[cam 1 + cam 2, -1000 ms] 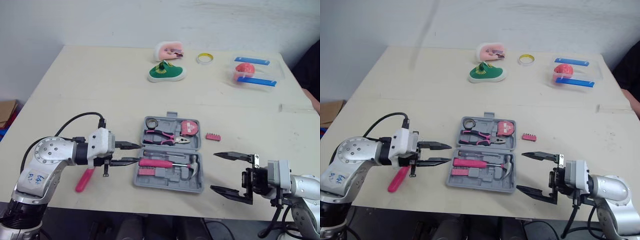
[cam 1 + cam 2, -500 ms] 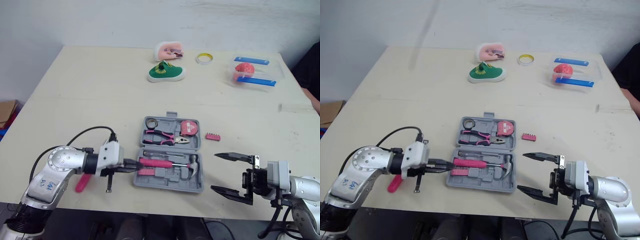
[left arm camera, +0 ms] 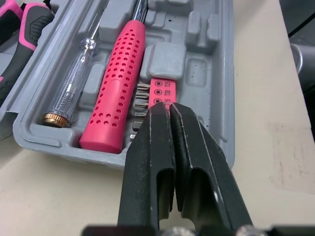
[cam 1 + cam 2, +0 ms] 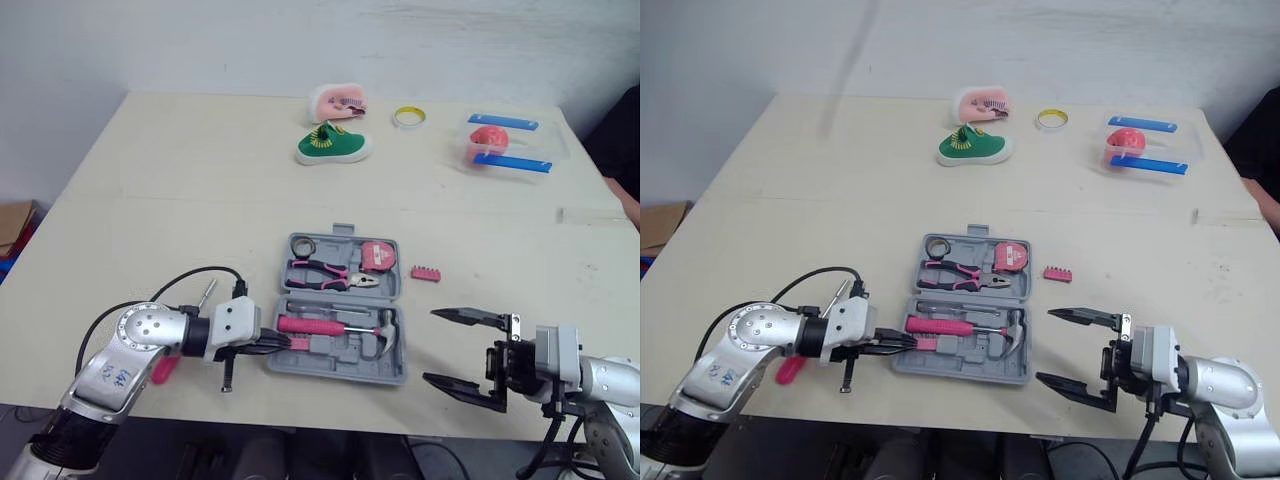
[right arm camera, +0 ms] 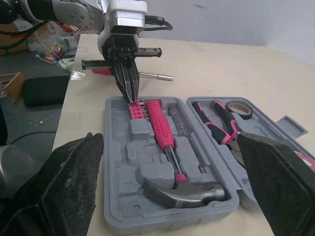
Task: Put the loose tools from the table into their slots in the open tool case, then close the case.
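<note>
The grey tool case [image 4: 392, 372] lies open at the table's front middle. It holds pink pliers [image 4: 325, 273], a red tape measure [image 4: 378, 256], a pink-handled hammer [image 4: 330, 326] and a clear screwdriver [image 3: 74, 78]. My left gripper [image 4: 285, 342] is shut, its tips resting on the pink bit strip [image 3: 160, 92] in the case's front left corner. A loose pink-handled screwdriver [image 4: 165, 368] lies behind my left arm. Just right of the case lies a loose pink bit holder [image 4: 427, 272]. My right gripper [image 4: 465, 350] stands open and empty, right of the case near the table's front edge.
At the back of the table are a green shoe [image 4: 333, 145], a pink object [image 4: 337, 100], a yellow tape ring [image 4: 408, 116] and a clear box [image 4: 505, 145] with blue clips and something red inside. The table's front edge runs close under both grippers.
My left gripper has moved right from beside the case to its front left corner and gone from open to shut. The right gripper has stayed put.
</note>
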Available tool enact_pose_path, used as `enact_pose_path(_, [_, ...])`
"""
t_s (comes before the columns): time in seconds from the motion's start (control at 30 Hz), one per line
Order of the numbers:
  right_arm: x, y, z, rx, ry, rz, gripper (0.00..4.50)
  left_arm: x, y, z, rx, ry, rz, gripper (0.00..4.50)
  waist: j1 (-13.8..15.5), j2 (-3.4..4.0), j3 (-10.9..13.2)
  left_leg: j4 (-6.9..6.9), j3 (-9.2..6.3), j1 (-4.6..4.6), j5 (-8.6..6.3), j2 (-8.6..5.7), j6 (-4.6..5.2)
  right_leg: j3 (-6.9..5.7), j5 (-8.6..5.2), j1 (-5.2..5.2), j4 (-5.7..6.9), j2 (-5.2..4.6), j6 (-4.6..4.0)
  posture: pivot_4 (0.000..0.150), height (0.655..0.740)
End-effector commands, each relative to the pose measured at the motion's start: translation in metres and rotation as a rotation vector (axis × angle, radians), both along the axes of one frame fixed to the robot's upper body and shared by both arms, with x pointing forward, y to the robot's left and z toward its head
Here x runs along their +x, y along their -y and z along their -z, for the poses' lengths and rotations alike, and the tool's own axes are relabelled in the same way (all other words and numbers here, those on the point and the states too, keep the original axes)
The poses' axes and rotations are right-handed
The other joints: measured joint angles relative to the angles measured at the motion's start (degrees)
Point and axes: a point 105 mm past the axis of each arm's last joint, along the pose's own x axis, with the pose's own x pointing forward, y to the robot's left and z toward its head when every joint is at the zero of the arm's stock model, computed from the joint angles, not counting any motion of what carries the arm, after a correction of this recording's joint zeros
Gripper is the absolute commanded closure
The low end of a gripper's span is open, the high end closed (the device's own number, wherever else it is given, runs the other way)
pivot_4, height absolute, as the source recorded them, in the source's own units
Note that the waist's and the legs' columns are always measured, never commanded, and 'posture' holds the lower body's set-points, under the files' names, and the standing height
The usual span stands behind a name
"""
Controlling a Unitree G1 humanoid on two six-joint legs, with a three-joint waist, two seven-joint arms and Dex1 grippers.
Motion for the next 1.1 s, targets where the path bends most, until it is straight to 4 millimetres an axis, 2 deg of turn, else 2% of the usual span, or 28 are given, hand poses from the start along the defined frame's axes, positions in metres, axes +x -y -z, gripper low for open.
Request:
enact_pose_path(0.03, [-0.001, -0.001, -0.008, 0.013, 0.046, 0.001, 0.0, -0.001, -0.014, 0.031, 0.152, -0.101, -0.066, 4.44, 0.0, 0.02, -0.02, 0.0, 0.0, 0.04, 0.0, 0.0, 0.0, 0.0, 0.0, 0.04, 0.0, 0.0, 0.0, 0.15, 0.74])
enact_pose_path(0.17, [-0.001, 0.0, -0.007, 0.013, 0.044, 0.011, 0.0, 0.0, -0.023, 0.05, 0.238, -0.21, -0.167, 4.44, 0.0, 0.25, -0.26, -0.03, 0.0, 0.12, 0.0, 0.0, 0.0, 0.01, -0.01, 0.13, -0.01, 0.0, -0.01, 0.15, 0.74])
enact_pose_path(0.4, [0.0, 0.001, -0.005, 0.01, 0.046, 0.018, 0.0, 0.005, -0.017, 0.054, 0.224, -0.175, -0.172, 4.44, -0.07, 0.93, -1.05, -0.29, 0.11, 0.2, 0.01, -0.01, -0.01, 0.14, -0.03, 0.33, -0.01, 0.0, -0.05, 0.15, 0.74])
enact_pose_path(0.5, [0.002, 0.008, -0.005, -0.008, 0.063, 0.059, 0.0, 0.016, 0.001, 0.021, 0.02, -0.029, -0.1, 4.44, 0.23, 1.07, -1.15, -0.27, 0.1, 0.21, 0.02, -0.03, 0.0, 0.14, -0.03, 0.31, 0.02, -0.01, -0.05, 0.15, 0.74])
enact_pose_path(0.53, [0.004, 0.016, -0.007, -0.016, 0.069, 0.097, 0.0, 0.021, -0.002, -0.001, -0.09, 0.025, -0.096, 4.44, 0.25, 0.99, -1.1, -0.23, 0.09, 0.23, 0.03, -0.05, 0.02, 0.13, -0.02, 0.23, 0.04, -0.03, -0.05, 0.15, 0.74])
enact_pose_path(0.6, [0.007, 0.025, -0.009, -0.023, 0.074, 0.138, 0.0, 0.024, -0.01, -0.023, -0.198, 0.076, -0.097, 4.44, 0.16, 0.42, -0.76, -0.13, 0.05, 0.1, 0.06, -0.03, 0.02, 0.09, -0.02, -0.04, 0.16, -0.02, -0.05, 0.15, 0.74])
enact_pose_path(0.7, [0.012, 0.049, -0.014, -0.033, 0.087, 0.248, 0.0, 0.034, -0.051, -0.046, -0.309, 0.093, -0.235, 4.44, -0.26, 0.22, -0.64, -0.11, 0.0, -0.12, 0.15, -0.01, -0.14, 0.02, -0.02, -0.24, 0.12, -0.01, -0.06, 0.15, 0.74])
enact_pose_path(0.8, [0.014, 0.069, -0.015, -0.056, 0.093, 0.317, 0.0, 0.039, -0.093, -0.049, -0.284, 0.11, -0.361, 3.68, -0.77, 0.22, -0.62, -0.11, 0.03, -0.14, 0.14, -0.02, -0.13, 0.01, -0.03, -0.23, 0.01, -0.01, -0.05, 0.15, 0.74])
enact_pose_path(0.83, [0.015, 0.08, -0.016, -0.059, 0.096, 0.363, 0.0, 0.041, -0.114, -0.05, -0.272, 0.143, -0.438, 3.23, -0.93, 0.22, -0.62, -0.13, 0.03, -0.14, 0.13, -0.02, -0.1, 0.01, -0.03, -0.23, -0.01, -0.01, -0.05, 0.15, 0.74])
enact_pose_path(0.93, [0.016, 0.106, -0.014, -0.063, 0.097, 0.482, 0.0, 0.041, -0.16, -0.055, -0.253, 0.225, -0.603, 1.9, -1.27, 0.13, -0.56, -0.16, 0.04, -0.12, 0.05, -0.02, 0.04, 0.01, -0.03, -0.22, -0.02, -0.02, -0.05, 0.15, 0.74])
enact_pose_path(1.07, [0.014, 0.141, -0.011, -0.08, 0.113, 0.653, 0.0, 0.029, -0.205, -0.055, -0.219, 0.29, -0.776, 0.13, -1.37, -0.06, -0.44, -0.25, 0.04, -0.09, 0.04, -0.02, 0.04, 0.02, -0.03, -0.24, -0.01, -0.05, -0.05, 0.15, 0.74])
enact_pose_path(1.1, [0.012, 0.153, -0.011, -0.079, 0.117, 0.72, 0.0, 0.023, -0.221, -0.053, -0.215, 0.305, -0.832, 0.06, -1.38, -0.06, -0.44, -0.28, 0.04, -0.08, 0.03, -0.02, 0.02, 0.02, -0.03, -0.24, -0.02, -0.06, -0.05, 0.15, 0.74])
